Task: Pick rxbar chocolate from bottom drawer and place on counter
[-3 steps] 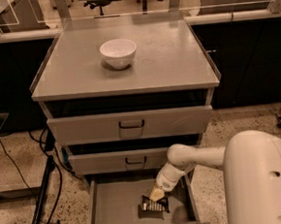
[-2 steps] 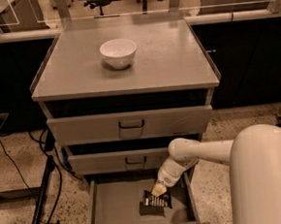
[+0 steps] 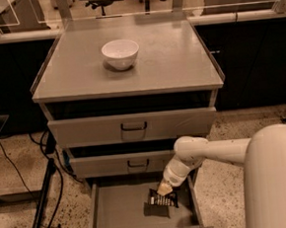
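Camera view: drawer [image 3: 111, 212] wall close at 3 o'clock, bare floor toward 9 o'clock, as the gripper [image 3: 164, 189] pinches the bar [image 3: 162, 199], raised off the floor.

The table [image 3: 173, 59] and the bottom drawer [image 3: 116, 212] are smooth, matt grey metal. The bowl [image 3: 120, 53] looks glossy white. The bar [image 3: 164, 201] has a shiny black wrapper. The gripper [image 3: 163, 188], at the bar's 12 o'clock edge, looks like pale smooth plastic. The floor [image 3: 18, 160] is speckled stone.
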`<state>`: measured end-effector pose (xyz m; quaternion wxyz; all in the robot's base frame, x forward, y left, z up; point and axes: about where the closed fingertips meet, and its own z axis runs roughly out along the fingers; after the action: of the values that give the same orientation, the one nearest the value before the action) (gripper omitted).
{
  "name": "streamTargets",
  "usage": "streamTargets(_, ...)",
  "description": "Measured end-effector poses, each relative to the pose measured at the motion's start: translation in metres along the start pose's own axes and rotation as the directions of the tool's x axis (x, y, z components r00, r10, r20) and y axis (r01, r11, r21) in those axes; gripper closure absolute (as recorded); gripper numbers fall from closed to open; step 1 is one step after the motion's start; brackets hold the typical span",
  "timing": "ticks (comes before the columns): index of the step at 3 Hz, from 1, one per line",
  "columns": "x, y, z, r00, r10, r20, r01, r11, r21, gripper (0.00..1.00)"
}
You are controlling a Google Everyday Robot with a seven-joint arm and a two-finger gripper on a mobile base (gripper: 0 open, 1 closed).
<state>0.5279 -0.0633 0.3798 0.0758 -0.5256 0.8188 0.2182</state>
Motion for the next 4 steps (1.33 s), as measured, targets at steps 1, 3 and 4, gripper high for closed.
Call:
streamTargets(1,-0.009,-0.003,-0.061,1.0,0.004,-0.024,-0.001,0.9925,0.122,1.0)
streamTargets(3,-0.01,-0.005,-0.083,1.0,-0.006,-0.01,0.007,0.9907,0.136,1.0)
streamTargets(4,-0.009,-0.008,-0.12,1.0,-0.014,-0.019,0.017,0.9815,0.191,1.0)
